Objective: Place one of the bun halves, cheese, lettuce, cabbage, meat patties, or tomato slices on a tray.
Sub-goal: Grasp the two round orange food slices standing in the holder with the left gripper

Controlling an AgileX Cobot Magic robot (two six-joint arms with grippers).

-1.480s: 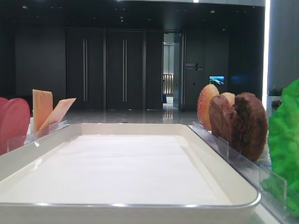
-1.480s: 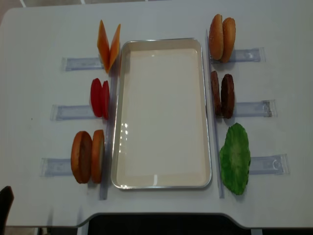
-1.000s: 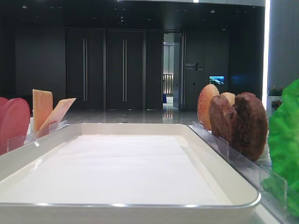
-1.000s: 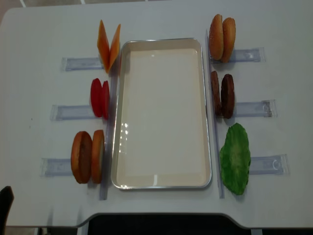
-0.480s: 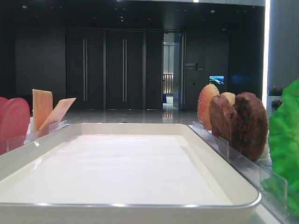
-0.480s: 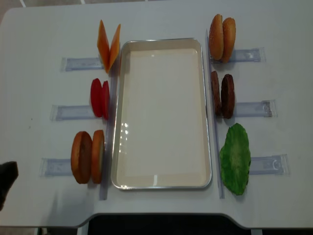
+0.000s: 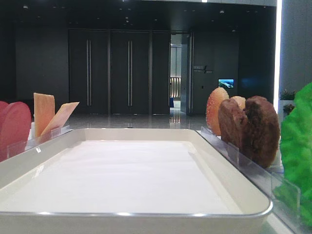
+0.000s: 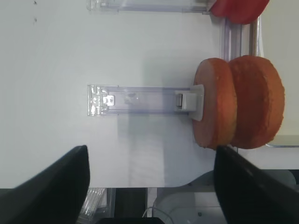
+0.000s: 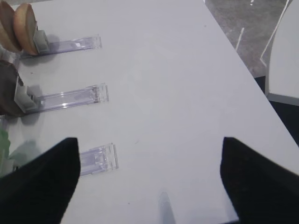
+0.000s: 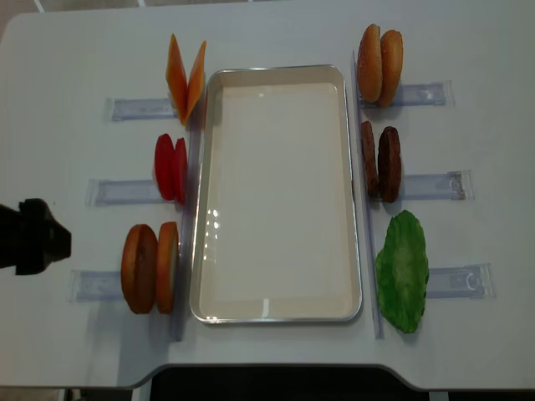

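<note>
The white tray lies bare in the table's middle. Left of it stand on edge the cheese, the tomato slices and the bun halves. To its right are the meat patties and the lettuce. My left gripper hovers open and empty, left of the bun halves. Its black fingers frame the table's near edge. My right gripper is open and empty over bare table right of the lettuce's holder.
Two sesame buns stand at the back right. Each food pair leans in a clear plastic holder reaching outward from the tray. A holder's end lies by the right gripper's left finger. The table's right edge is close.
My left gripper has moved from the bottom left corner of the overhead view to a spot level with the bun halves' holder. The food and the tray have not moved.
</note>
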